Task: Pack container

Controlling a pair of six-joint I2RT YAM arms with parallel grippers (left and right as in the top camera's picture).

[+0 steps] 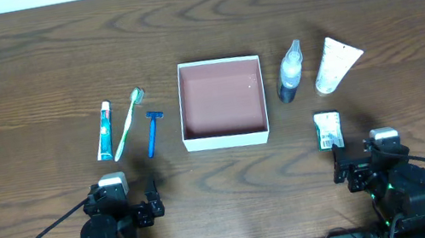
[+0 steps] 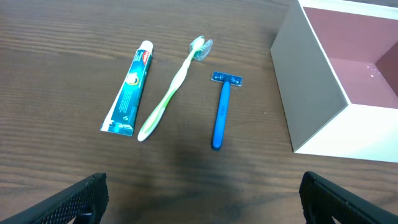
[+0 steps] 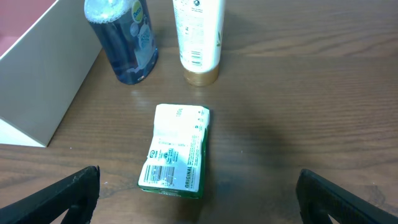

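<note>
Gaping empty: left end effector (image 1: 122, 201), right end effector (image 1: 370, 163); container (image 1: 222, 103) well ahead, between.

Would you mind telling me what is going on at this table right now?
Packing has not begun: the container is empty. The left end effector and right end effector are both open, holding nothing, short of the items. The toothpaste, toothbrush and razor lie left of the container; the blue bottle, white tube and small packet lie on its right.
</note>
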